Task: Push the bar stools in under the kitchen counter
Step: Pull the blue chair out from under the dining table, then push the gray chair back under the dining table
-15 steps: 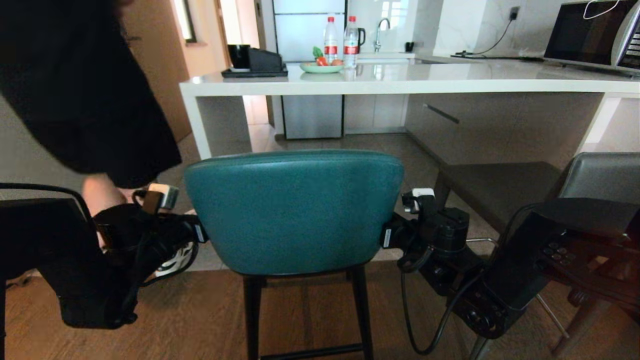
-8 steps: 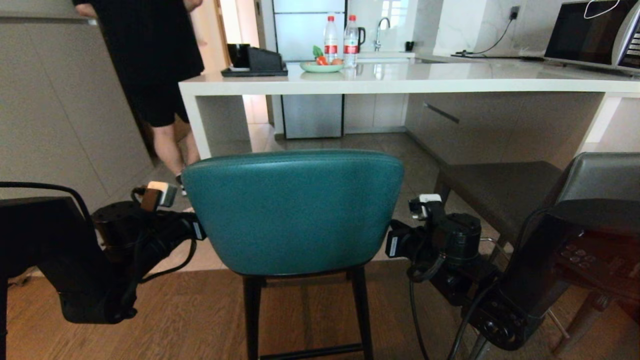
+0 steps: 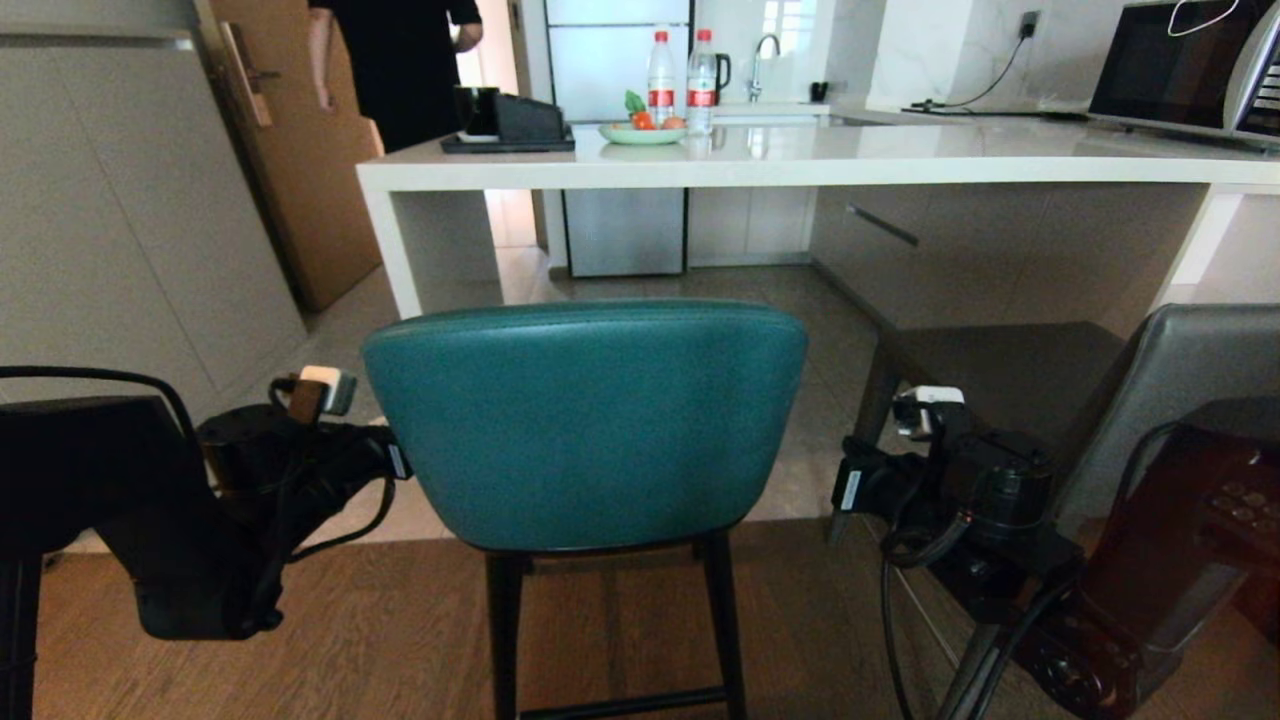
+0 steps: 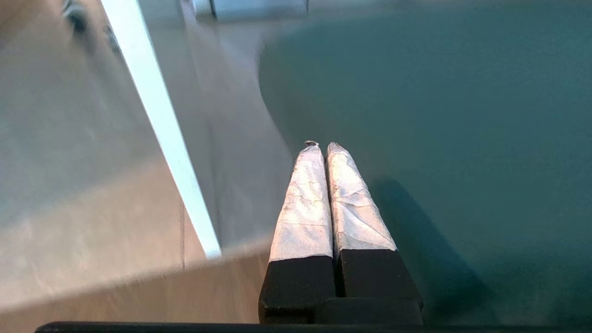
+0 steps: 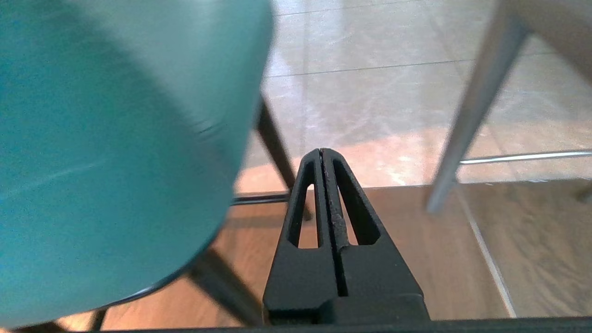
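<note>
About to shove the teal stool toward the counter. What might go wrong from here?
1. The right gripper sits shut and apart from the teal stool; only the left gripper is at its back, so a push may twist it.
2. The grey stool stands close by the right arm; they might snag.
3. A person stands beyond the kitchen counter.

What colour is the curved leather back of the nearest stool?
Teal, on the curved leather stool back; the head view shows it best.
</note>
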### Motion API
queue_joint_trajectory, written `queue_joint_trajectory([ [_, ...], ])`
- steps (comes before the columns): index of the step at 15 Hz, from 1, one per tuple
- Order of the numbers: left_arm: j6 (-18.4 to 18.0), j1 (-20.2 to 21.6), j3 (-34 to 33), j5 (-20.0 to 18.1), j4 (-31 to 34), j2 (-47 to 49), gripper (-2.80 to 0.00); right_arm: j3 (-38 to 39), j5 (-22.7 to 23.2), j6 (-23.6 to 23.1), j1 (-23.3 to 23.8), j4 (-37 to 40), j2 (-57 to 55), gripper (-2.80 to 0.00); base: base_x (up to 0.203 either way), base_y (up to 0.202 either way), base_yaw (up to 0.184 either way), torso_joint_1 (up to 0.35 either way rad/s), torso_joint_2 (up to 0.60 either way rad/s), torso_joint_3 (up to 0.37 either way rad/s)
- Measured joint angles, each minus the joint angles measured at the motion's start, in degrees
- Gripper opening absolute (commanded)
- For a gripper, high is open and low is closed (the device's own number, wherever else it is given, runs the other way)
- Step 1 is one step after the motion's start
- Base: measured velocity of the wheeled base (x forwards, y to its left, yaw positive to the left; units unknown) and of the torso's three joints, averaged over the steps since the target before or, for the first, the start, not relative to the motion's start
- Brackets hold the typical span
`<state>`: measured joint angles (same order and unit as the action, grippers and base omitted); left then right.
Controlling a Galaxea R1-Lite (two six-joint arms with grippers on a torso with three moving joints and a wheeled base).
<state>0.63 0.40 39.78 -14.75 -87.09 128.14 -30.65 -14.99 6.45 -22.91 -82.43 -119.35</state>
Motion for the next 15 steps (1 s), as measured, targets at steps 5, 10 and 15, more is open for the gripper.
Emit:
queue_joint_trajectory([
  [5,0.7,10.4,-12.4,-5.7,-0.1,-8.4,-2.80,3.7,0.1,1.5,2.7,4.3,9.2,-2.80,0.000,0.000,0.000,0.000,0.00,0.000],
  [10,8.0,15.7,-22.1,-10.9,1.5,-28.5,-2.80,7.9,-0.1,2.1,6.0,18.6,31.8,-2.80,0.000,0.000,0.000,0.000,0.00,0.000],
  [15,14.1,13.9,-20.2,-16.3,25.9,-58.6,-2.80,3.5,0.6,2.0,8.6,46.8,60.8,-2.80,0.000,0.000,0.000,0.000,0.00,0.000],
])
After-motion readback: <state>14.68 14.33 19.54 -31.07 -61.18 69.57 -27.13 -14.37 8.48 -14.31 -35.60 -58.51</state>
